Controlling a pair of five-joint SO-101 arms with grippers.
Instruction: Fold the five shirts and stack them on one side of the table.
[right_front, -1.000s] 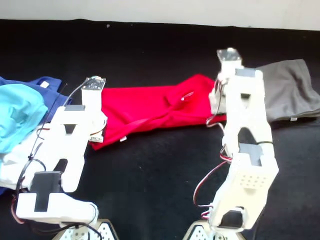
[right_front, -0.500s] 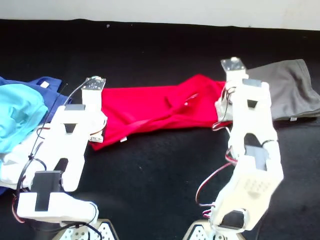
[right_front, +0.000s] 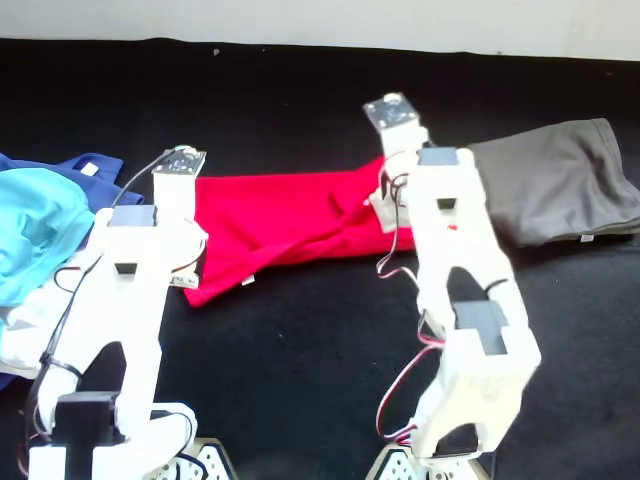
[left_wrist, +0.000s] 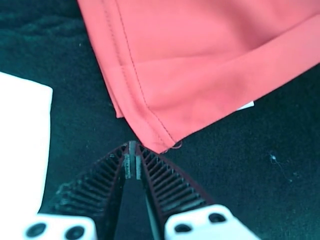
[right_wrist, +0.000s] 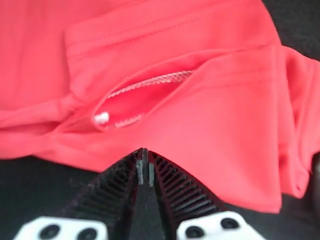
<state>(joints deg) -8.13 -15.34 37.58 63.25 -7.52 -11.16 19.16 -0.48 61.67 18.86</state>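
Observation:
The red shirt (right_front: 280, 220) lies stretched across the middle of the black table (right_front: 300, 360). My left gripper (right_front: 193, 278) is at the shirt's near left corner. In the left wrist view it (left_wrist: 132, 150) is shut, its tips meeting the hem of the red shirt (left_wrist: 200, 65) right at that corner. My right gripper (right_front: 385, 212) is over the shirt's right end. In the right wrist view it (right_wrist: 143, 155) is shut, its tips pressed into the red shirt (right_wrist: 200, 125) below the collar opening (right_wrist: 135, 97). A grey shirt (right_front: 550, 190) lies folded at the far right.
At the left edge lies a pile: a cyan shirt (right_front: 35, 230) on a navy shirt (right_front: 95, 170), with a white shirt (right_front: 20, 335) nearer the front. A white cloth edge (left_wrist: 20, 145) lies close beside the left gripper. Bare black table stretches in front of the red shirt.
The right arm first drifted right, then swung left, carrying the red shirt's right end toward the middle and off the grey shirt. The left arm rose slightly at the left corner.

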